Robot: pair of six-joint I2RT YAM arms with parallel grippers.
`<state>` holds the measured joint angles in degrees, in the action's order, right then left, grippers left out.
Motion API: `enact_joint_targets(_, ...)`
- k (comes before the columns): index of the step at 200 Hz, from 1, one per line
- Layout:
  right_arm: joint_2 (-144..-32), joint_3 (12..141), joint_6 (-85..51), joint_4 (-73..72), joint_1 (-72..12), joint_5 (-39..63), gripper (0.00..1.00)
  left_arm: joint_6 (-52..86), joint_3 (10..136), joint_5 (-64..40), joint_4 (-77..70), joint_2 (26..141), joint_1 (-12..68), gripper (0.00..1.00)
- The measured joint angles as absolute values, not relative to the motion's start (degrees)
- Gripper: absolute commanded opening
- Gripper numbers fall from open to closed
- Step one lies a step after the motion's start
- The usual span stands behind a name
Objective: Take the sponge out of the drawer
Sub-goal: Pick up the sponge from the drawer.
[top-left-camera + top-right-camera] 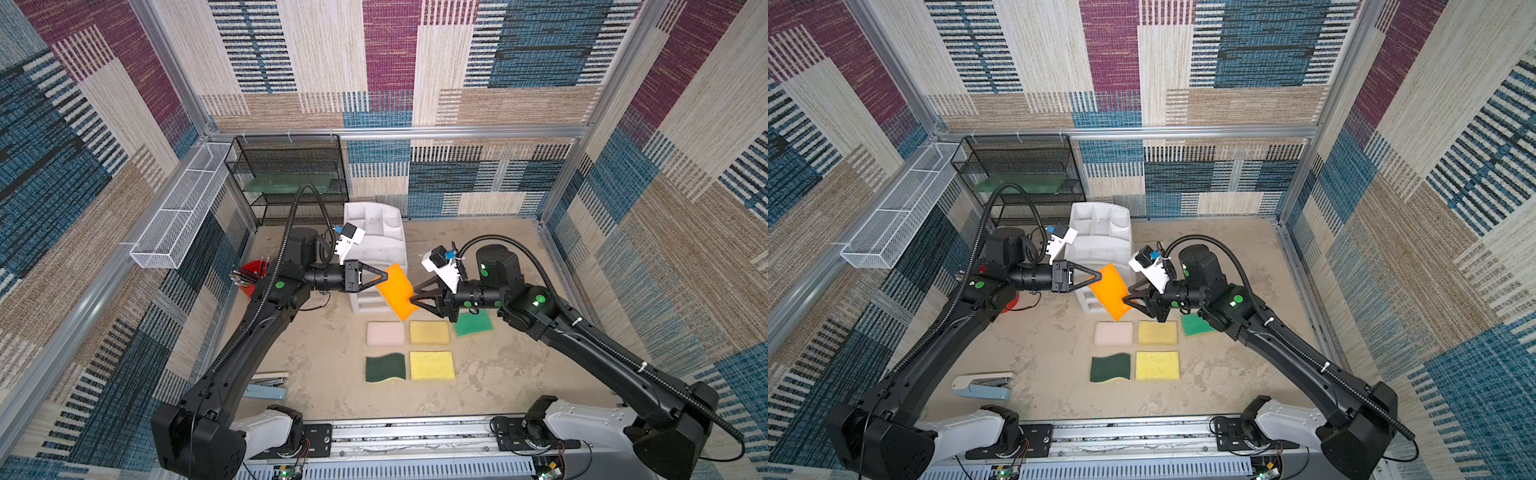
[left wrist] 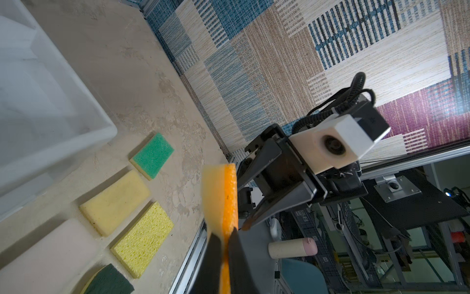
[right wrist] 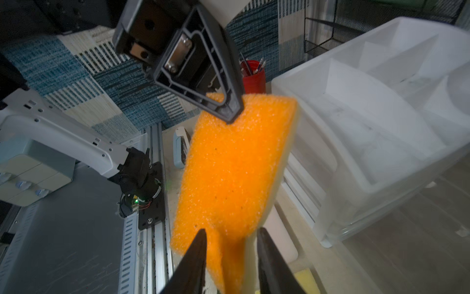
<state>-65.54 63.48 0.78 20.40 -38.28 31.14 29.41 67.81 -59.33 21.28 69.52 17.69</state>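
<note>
Orange sponge (image 1: 397, 293) aloft before white drawer (image 1: 390, 245)

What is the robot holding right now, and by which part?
The orange sponge, pinched at one short end by the left gripper. The right gripper straddles the opposite end with its jaws open.

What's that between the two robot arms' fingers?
An orange sponge, seen in both top views: the left arm's fingers pinch one end, while the right arm's fingers stand open around the other end.
</note>
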Motion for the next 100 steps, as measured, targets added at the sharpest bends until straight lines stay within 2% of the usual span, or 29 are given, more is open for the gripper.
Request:
enact_joint_targets(8,-64.5,62.4,-1.1,18.6,-37.7,29.6,0.59,29.1,67.8,-58.4,21.5,68.6,17.7,0.0)
enact_joint_targets(47,-60.4,55.3,-12.8,9.4,-33.3,24.9,0.73,28.8,66.0,-55.3,20.9,63.4,16.6,0.0)
enact_joint_targets(100,-60.8,46.1,-26.3,-6.8,-34.8,29.6,0.78,33.2,58.3,-52.3,10.8,56.2,11.1,0.0)
